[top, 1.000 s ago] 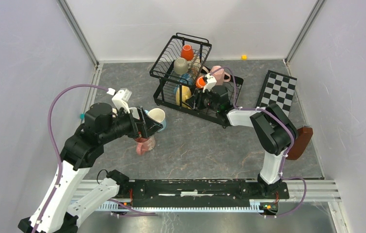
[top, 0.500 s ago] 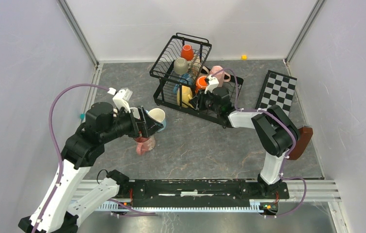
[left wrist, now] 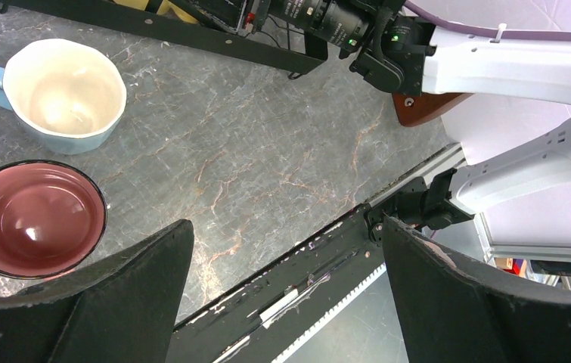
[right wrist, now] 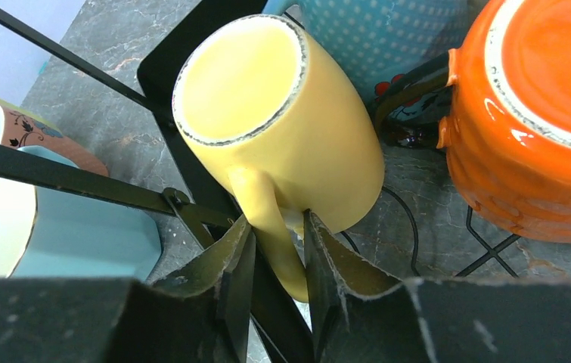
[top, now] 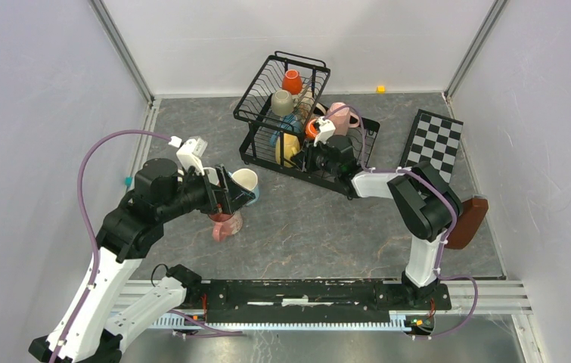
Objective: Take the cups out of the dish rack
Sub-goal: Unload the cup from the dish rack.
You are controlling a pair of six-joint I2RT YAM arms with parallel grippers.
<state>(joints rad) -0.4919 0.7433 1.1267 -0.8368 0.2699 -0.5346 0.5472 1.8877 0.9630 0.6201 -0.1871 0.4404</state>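
Seen from the right wrist, black bars of the dish rack (right wrist: 63, 185) cross at 9 o'clock of the right claw (right wrist: 277, 223), and one slants down right under its fingers. An orange mug (right wrist: 532, 113) lies with its base showing at 2 o'clock, just beside the yellow mug (right wrist: 290, 128). A blue dotted mug (right wrist: 388, 38) sits at 12 o'clock behind it. The yellow mug lies tipped in the rack's lower tray, base towards the camera. Its handle points to 6 o'clock, straight between the claw's fingers, which are drawn narrow and pinch that handle.

From above, the rack stands at 12 o'clock on the table (top: 305, 227), with a checkered board (top: 433, 140) at 3 o'clock of it. The left claw (left wrist: 286, 227) hangs wide, holding nothing, at 8 o'clock of the rack. In its wrist view a light blue mug (left wrist: 63, 94) and a pink mug (left wrist: 32, 219) stand upright on the table, at 10 and 9 o'clock of the claw.
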